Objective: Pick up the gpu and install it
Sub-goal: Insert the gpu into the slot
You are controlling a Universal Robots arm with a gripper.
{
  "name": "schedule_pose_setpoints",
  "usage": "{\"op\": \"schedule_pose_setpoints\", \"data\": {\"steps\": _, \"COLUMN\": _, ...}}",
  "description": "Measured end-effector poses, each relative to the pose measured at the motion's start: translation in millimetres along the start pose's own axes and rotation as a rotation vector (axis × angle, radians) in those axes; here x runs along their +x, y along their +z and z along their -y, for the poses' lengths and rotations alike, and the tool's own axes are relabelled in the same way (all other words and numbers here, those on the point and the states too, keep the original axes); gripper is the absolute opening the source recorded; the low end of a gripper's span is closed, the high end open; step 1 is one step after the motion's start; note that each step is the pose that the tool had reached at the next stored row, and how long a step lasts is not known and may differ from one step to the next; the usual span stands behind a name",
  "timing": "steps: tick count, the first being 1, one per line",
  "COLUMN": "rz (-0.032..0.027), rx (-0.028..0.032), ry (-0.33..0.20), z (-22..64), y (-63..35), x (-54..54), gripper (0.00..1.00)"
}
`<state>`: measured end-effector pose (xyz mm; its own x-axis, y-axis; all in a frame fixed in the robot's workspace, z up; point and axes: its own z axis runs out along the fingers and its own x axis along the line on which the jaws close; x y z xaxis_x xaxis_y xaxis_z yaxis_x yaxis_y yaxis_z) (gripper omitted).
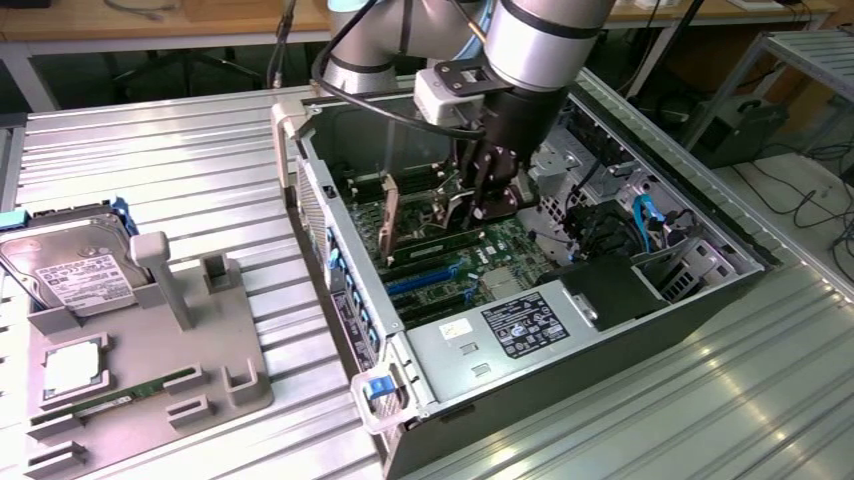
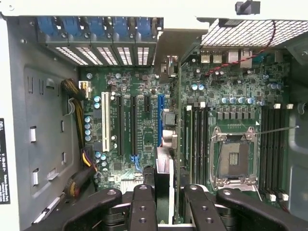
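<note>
The arm (image 1: pixel 541 40) reaches down into the open case (image 1: pixel 587 350), which lies on its side on the worktop (image 1: pixel 174 150). The gripper (image 2: pixel 171 192) hangs over the motherboard (image 2: pixel 139 91), its fingers (image 2: pixel 143 207) closed on the gpu (image 2: pixel 164 163). The wrist view shows the card edge-on, upright between the fingers, running toward the rear slot openings (image 2: pixel 96 53). It stands just beside the blue slot (image 2: pixel 160 120), on the side toward the CPU socket (image 2: pixel 234 159). Whether its lower edge already touches a slot cannot be told.

The main risk looks like misalignment. If the card's edge sits slightly off the slot line, a push down would land it on the slot's wall or on the small parts around it, and could bend the card or scrape the board. The grip is on a thin edge, so the card may tilt or slide between the fingers under load and go in at an angle. The bracket end also has to meet the rear opening; if it catches on the case frame there, the card would seat at one end and ride high at the other. The memory slots (image 2: pixel 197 139) lie close alongside, leaving little room for sideways drift.
</note>
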<state>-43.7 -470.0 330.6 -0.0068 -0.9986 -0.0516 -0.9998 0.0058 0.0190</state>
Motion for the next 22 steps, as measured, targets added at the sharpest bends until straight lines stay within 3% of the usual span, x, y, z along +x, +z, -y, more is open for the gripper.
{"op": "schedule_pose_setpoints", "data": {"steps": 4, "rz": 0.0011, "rx": 0.0000, "ry": 0.000, "z": -0.4, "y": 3.6, "x": 0.7, "gripper": 0.28}}
{"op": "schedule_pose_setpoints", "data": {"steps": 5, "rz": 0.0030, "rx": -0.0001, "ry": 0.000, "z": -0.6, "y": 4.0, "x": 0.7, "gripper": 0.28}}
{"op": "schedule_pose_setpoints", "data": {"steps": 7, "rz": 0.0123, "rx": 0.0000, "ry": 0.000, "z": -1.2, "y": 5.8, "x": 0.8, "gripper": 0.28}}
{"op": "schedule_pose_setpoints", "data": {"steps": 8, "rz": 0.0130, "rx": -0.0001, "ry": -0.002, "z": -1.3, "y": 7.0, "x": 1.5, "gripper": 0.28}}
{"op": "schedule_pose_setpoints", "data": {"steps": 22, "rz": 0.0136, "rx": -0.0004, "ry": -0.004, "z": 0.0, "y": 19.3, "x": 7.6, "gripper": 0.28}}
